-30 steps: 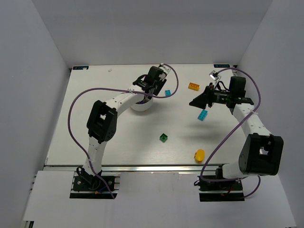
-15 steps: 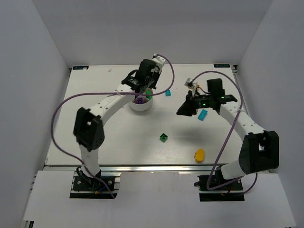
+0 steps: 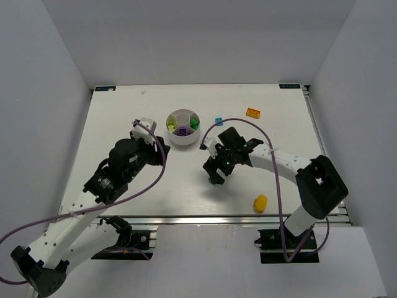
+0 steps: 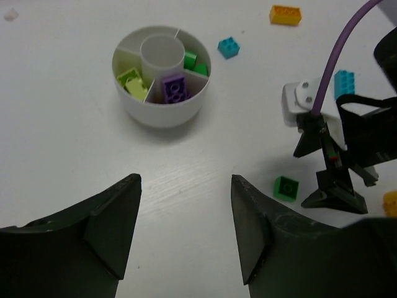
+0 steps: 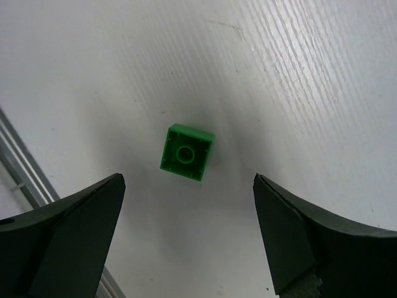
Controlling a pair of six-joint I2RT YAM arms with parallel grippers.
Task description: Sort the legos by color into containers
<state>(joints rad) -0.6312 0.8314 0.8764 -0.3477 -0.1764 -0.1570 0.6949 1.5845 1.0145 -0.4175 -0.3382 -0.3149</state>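
- The right gripper [image 5: 188,186] had its fingers spread wide and empty, hovering straight above the dark green brick [image 5: 187,152], which lay on the table [image 5: 298,74] between them.
- The brick was square, with no long axis, and sat slightly askew.
- The left gripper [image 4: 185,183], likewise agape and empty, hung well to the left.
- The dish [image 4: 162,112] stood farther off.

White table [image 3: 111,124] bears divided dish [image 3: 183,142], loose bricks [image 3: 253,113], yellow lump [image 3: 260,202].
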